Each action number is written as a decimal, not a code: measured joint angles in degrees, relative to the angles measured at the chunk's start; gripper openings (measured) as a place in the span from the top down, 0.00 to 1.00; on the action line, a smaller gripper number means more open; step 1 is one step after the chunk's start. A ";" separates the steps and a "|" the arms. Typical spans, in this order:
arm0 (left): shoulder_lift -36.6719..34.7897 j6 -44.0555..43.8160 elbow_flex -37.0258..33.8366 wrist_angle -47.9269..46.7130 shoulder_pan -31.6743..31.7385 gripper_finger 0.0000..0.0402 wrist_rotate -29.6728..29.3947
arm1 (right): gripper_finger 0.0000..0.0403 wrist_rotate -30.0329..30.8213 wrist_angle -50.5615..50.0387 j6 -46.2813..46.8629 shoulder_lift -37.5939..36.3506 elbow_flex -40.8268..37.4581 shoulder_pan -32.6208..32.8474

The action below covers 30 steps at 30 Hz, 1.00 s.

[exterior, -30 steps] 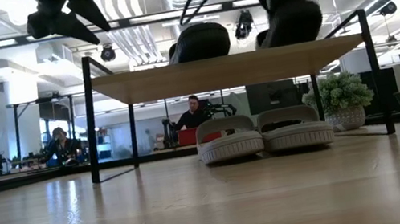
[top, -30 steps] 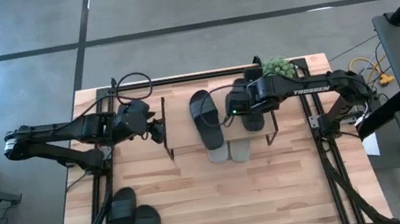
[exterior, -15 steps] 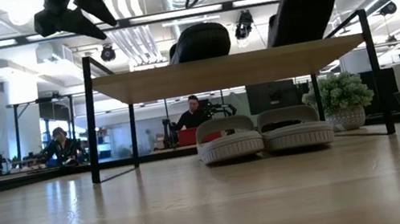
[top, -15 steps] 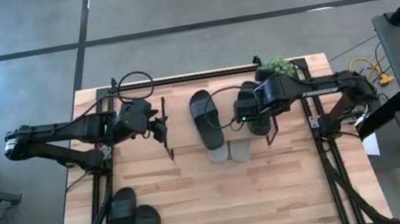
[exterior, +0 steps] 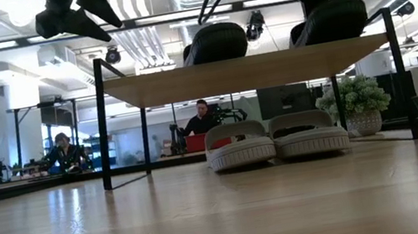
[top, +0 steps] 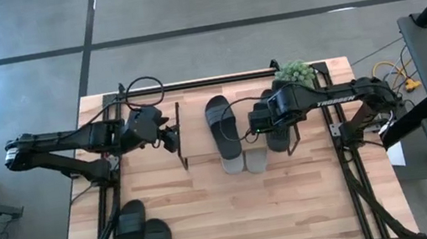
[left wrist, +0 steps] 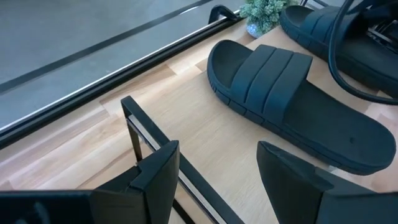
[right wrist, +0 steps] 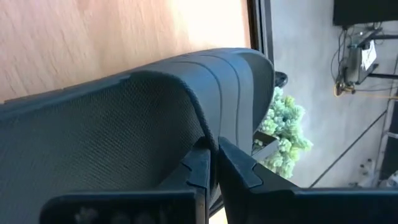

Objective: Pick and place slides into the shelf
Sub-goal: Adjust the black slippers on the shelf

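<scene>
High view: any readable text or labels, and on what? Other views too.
"TROSSEN": white lettering on the right arm, small but just legible in the high view.
Slides, shelf: no markings visible.
Low view, both wrist views: no readable text.

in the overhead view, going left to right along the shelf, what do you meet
left gripper, open at the shelf's left end → shelf bare top board → black slide lying on top → right gripper, shut on a second black slide → potted plant at the table's far right corner.

Matt black ribbed slide [left wrist: 292, 102]; pale wood shelf [exterior: 244, 73], black wire legs.
</scene>
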 joint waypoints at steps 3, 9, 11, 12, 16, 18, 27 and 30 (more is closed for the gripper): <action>-0.02 0.00 0.00 -0.02 0.00 0.50 0.04 | 0.97 0.70 0.03 1.20 -0.07 -0.01 -0.03; -0.02 -0.01 -0.02 -0.02 0.00 0.50 0.15 | 0.85 -2.66 -0.04 0.93 -0.15 -0.04 -0.03; -0.02 0.00 -0.02 -0.02 0.00 0.50 0.15 | 0.80 -2.96 -0.03 0.90 -0.11 -0.09 -0.02; -0.02 -0.01 -0.02 -0.02 0.00 0.50 0.17 | 0.77 -2.87 -0.03 0.89 -0.09 -0.11 -0.02; -0.02 0.00 -0.04 -0.02 0.00 0.50 0.20 | 0.69 -2.69 -0.23 0.48 -0.14 -0.17 -0.01; -0.02 0.00 -0.04 -0.02 0.00 0.50 0.23 | 0.66 -2.85 -0.30 -0.45 -0.32 -0.20 0.14; -0.02 -0.02 -0.04 -0.01 0.00 0.50 0.54 | 0.61 -2.80 -0.07 -4.71 -0.95 -0.20 0.22; -0.02 -0.04 -0.04 0.00 0.00 0.50 1.82 | 0.60 -3.00 -0.05 -5.51 -2.05 -0.20 0.33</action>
